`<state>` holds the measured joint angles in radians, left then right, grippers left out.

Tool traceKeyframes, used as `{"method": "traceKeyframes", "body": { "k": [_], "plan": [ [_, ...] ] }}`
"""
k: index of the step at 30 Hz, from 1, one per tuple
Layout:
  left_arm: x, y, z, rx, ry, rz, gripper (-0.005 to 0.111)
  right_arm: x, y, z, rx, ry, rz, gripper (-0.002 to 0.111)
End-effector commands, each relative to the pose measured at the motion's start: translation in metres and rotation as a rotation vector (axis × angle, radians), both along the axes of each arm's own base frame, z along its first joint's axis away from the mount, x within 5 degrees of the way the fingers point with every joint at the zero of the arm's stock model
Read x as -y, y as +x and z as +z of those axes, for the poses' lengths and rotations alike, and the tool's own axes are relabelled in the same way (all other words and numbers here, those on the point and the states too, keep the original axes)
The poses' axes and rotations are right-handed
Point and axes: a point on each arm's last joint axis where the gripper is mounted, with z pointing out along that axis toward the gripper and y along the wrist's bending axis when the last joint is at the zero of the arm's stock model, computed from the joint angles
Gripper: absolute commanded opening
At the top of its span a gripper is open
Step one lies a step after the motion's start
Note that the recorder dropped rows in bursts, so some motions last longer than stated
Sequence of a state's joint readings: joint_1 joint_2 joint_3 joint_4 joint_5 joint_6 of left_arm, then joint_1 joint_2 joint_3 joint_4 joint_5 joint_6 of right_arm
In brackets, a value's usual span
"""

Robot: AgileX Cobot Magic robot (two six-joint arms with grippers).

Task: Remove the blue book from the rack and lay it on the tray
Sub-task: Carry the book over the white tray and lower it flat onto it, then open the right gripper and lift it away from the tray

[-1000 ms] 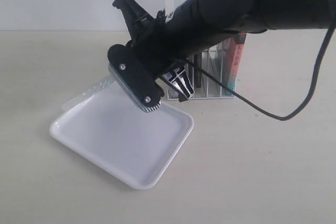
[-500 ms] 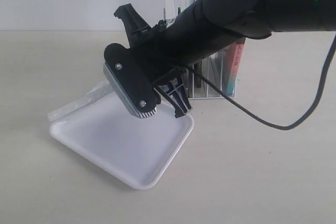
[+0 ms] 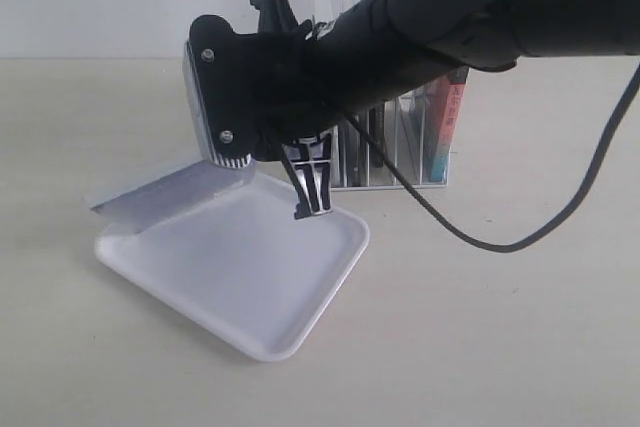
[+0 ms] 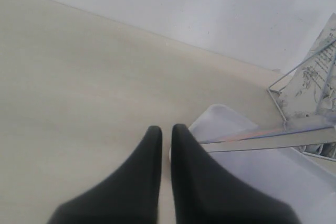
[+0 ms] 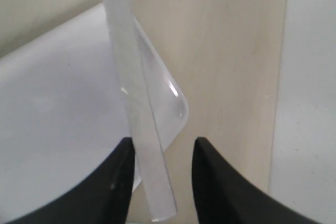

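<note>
My right gripper (image 3: 268, 187) reaches across from the right and hangs over the white tray (image 3: 250, 287), fingers pointing down. It is open (image 5: 163, 150). The thin book (image 3: 165, 192) slopes down over the tray's far left rim. Its pale page edge (image 5: 139, 103) runs between the jaws, against one finger (image 5: 118, 182) and well apart from the other. Its cover colour barely shows. The white wire rack (image 3: 395, 162) stands behind the arm. My left gripper (image 4: 165, 129) is shut and empty, over the table well to the left of the tray. The book's edge (image 4: 268, 139) shows in its view too.
Other books stand in the rack, one with a pink-to-teal spine (image 3: 445, 127). The right arm's black cable (image 3: 520, 242) loops over the table to the right of the tray. The rack's wire loops and a printed page (image 4: 310, 77) show in the left wrist view.
The right gripper has turned so its fingers point down. The book has dropped lower and flatter toward the tray's left side.
</note>
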<state>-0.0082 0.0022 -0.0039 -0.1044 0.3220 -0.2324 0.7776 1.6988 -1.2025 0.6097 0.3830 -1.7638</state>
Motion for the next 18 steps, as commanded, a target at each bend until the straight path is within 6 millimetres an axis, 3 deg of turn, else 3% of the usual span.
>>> {"method": "traceKeyframes", "body": {
  "k": [1,10,16,18],
  "plan": [
    [0.000,0.000,0.000,0.008,-0.001,-0.004,0.006,0.001,0.002,0.008,0.023,0.037,-0.033,0.038],
    [0.000,0.000,0.000,0.008,-0.001,-0.004,0.006,0.003,-0.006,0.008,-0.123,0.045,-0.070,0.038],
    [0.000,0.000,0.000,0.008,-0.001,-0.004,0.006,0.017,-0.023,0.031,-0.255,0.068,-0.152,0.037],
    [0.000,0.000,0.000,0.008,-0.001,-0.004,0.006,0.022,-0.025,0.039,-0.273,0.093,-0.203,0.027]
  ]
}}
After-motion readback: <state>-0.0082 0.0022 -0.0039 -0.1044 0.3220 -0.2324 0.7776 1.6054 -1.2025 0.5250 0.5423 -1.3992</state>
